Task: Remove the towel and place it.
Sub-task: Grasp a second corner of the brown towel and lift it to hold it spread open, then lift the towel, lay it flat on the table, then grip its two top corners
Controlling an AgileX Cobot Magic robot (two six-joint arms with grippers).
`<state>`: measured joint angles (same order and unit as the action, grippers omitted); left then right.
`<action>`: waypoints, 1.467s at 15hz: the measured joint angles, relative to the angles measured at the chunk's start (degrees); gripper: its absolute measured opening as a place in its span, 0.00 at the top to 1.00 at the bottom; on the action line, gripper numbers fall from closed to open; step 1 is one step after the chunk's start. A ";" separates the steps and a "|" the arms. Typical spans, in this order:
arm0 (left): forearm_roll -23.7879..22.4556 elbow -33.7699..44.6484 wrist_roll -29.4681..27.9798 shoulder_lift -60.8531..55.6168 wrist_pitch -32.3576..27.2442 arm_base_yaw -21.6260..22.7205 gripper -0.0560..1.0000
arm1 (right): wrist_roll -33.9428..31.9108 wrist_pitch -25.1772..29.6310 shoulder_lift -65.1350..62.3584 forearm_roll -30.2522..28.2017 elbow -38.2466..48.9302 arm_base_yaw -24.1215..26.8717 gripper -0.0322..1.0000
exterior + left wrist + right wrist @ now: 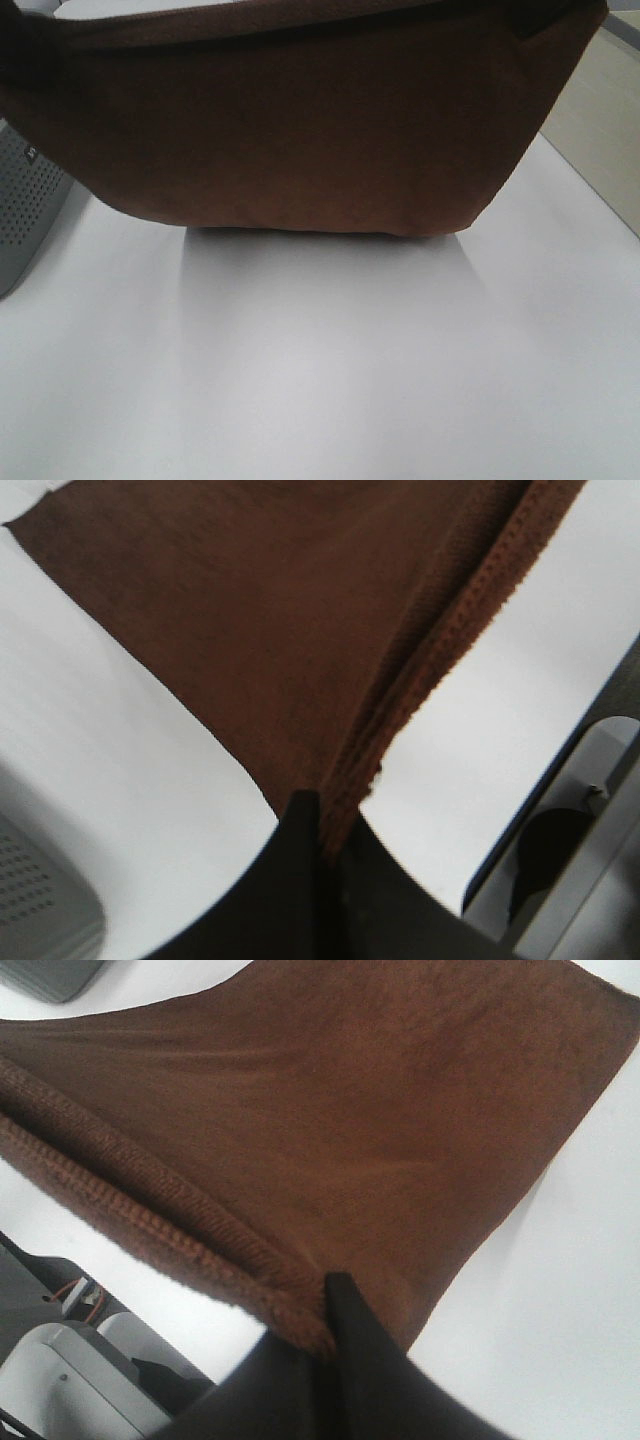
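The towel, a dark brown plush cloth, hangs stretched across the upper part of the exterior high view, with its lower fold just above or touching the white table. My left gripper shows as a dark shape at the upper left edge of that view. In the left wrist view my left gripper is shut on a hemmed corner of the towel. In the right wrist view my right gripper is shut on another hemmed corner of the towel. The cloth spreads away from both grips over the table.
A grey perforated box stands at the table's left edge, also the grey perforated box in the left wrist view. Beyond the table's right edge lies a beige floor. Grey robot base parts sit off the table edge.
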<state>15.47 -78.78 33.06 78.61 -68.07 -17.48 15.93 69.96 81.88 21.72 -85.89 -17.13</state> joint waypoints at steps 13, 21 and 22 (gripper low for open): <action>10.60 24.92 0.46 -6.13 1.72 0.06 0.95 | -1.32 0.06 -5.33 2.29 20.91 0.00 0.96; 11.69 33.46 -1.60 0.69 0.63 -11.92 0.95 | -4.18 0.00 -5.56 5.96 33.17 0.63 0.96; 11.34 33.46 -2.52 2.23 0.57 -13.98 0.95 | -4.30 0.00 -5.56 6.07 36.10 0.57 0.96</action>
<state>26.81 -45.32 30.54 80.84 -67.49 -31.46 11.63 69.96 76.32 27.79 -49.79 -16.56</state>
